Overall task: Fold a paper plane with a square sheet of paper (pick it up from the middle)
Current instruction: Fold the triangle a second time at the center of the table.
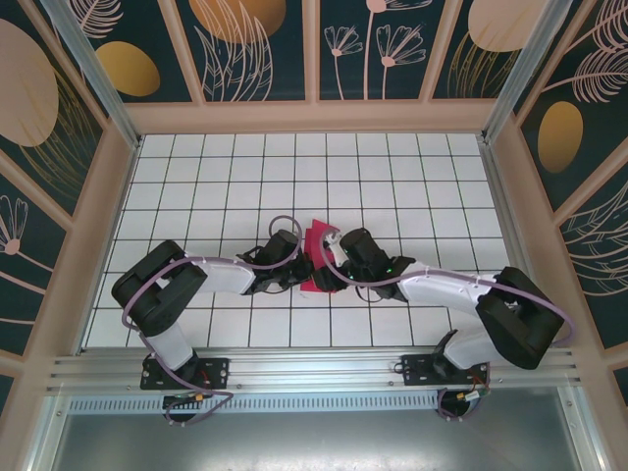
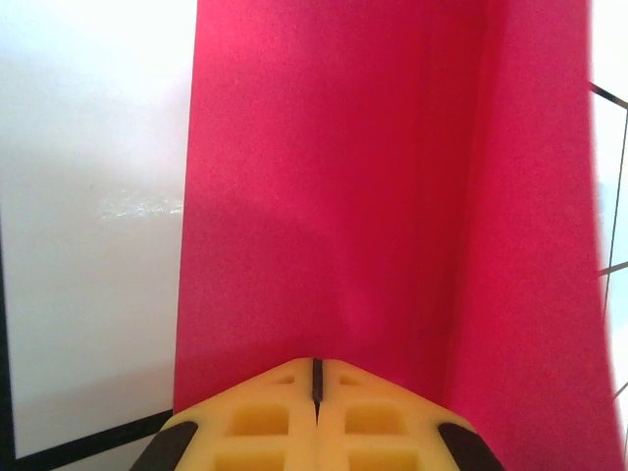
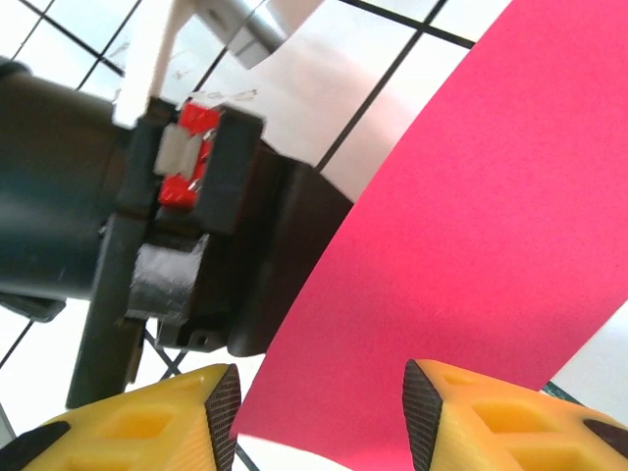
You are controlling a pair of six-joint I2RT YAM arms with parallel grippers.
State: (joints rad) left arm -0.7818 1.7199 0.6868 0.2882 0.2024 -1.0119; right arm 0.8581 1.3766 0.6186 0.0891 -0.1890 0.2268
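The magenta-red square sheet of paper (image 1: 316, 241) sits mid-table between my two grippers, bent and partly lifted off the tiles. In the left wrist view the paper (image 2: 334, 177) rises straight ahead of my left gripper (image 2: 316, 365), with a crease line down its right side. The yellow fingers are shut tight, and the sheet's near edge appears pinched at their tip. In the right wrist view my right gripper (image 3: 322, 402) is open, its pads on either side of the sheet's lower edge (image 3: 471, 226) without touching it. From above, the left gripper (image 1: 297, 263) and right gripper (image 1: 334, 267) nearly meet.
The left arm's black wrist body (image 3: 147, 216) is close on the left of the right gripper. The white gridded table (image 1: 226, 186) is ringed by a wooden frame (image 1: 314, 116); a metal rail (image 1: 314, 368) runs along the near edge.
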